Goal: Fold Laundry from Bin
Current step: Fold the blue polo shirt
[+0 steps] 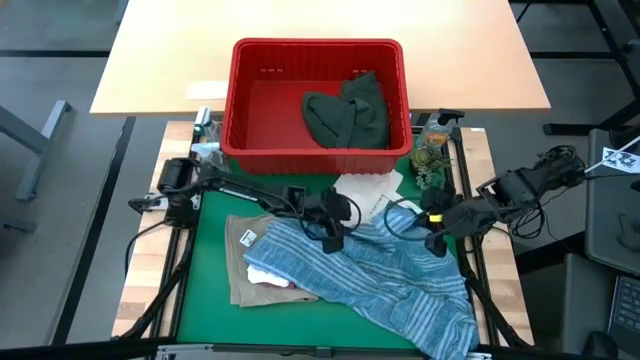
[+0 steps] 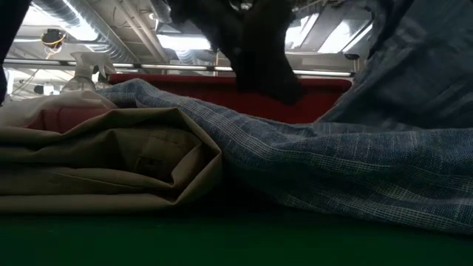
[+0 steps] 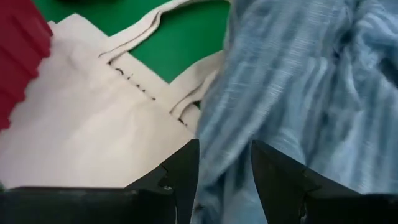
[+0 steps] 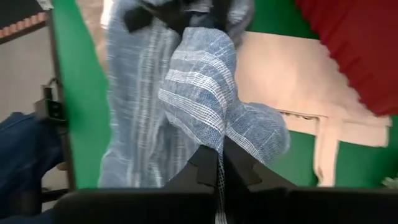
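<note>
The right end effector (image 4: 219, 169) is clenched on a fold of the blue-white striped cloth shirt (image 1: 400, 275), which sprawls over the green surface (image 1: 210, 240) at 6 o'clock from the large red slotted plastic bin (image 1: 250, 100). The left end effector (image 3: 225, 168) hovers over the shirt's 10 o'clock edge, its fingers apart above the cloth.

Even overhead light; blurred wrist views.

Two dark arms, black cables looping alongside (yellow mark near right wrist); matte black angular jaws.
</note>
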`<state>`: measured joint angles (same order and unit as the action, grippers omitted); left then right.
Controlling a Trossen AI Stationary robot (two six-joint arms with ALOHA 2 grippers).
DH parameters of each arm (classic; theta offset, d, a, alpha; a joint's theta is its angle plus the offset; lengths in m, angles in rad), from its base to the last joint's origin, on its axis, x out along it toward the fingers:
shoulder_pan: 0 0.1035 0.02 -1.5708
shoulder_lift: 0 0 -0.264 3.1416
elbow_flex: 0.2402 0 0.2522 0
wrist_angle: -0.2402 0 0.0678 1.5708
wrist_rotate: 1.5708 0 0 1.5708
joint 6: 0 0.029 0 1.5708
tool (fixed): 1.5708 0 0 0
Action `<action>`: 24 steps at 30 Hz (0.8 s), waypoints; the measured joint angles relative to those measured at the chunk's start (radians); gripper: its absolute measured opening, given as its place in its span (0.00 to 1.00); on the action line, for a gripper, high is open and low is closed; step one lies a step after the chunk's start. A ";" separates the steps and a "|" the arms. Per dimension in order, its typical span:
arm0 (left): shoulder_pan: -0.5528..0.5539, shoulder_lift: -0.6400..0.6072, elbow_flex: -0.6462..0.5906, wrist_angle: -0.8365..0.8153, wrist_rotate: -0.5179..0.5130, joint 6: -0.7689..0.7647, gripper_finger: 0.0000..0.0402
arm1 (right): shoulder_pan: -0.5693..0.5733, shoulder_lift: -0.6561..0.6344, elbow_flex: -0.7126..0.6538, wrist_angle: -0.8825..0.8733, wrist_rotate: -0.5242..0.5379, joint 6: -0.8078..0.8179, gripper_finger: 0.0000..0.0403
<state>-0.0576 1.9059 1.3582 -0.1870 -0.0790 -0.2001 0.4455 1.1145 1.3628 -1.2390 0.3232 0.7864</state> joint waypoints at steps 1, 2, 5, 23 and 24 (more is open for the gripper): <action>0.001 0.015 0.000 0.023 0.000 0.000 0.35 | 0.012 0.000 0.000 0.010 0.000 0.000 0.01; 0.001 0.027 0.000 0.038 -0.001 0.001 0.35 | 0.022 0.000 0.000 0.019 0.000 0.000 0.01; 0.007 0.067 0.000 0.092 0.011 0.029 0.35 | 0.049 0.000 0.000 0.043 0.007 0.000 0.00; 0.031 0.133 0.001 0.225 0.065 0.132 0.35 | 0.093 0.000 0.000 0.090 0.041 -0.008 0.01; 0.031 0.138 0.001 0.224 0.081 0.132 0.35 | 0.093 0.000 0.000 0.090 0.041 -0.009 0.01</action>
<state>-0.0265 2.0436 1.3589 0.0372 0.0021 -0.0685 0.5388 1.1149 1.3628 -1.1488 0.3643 0.7777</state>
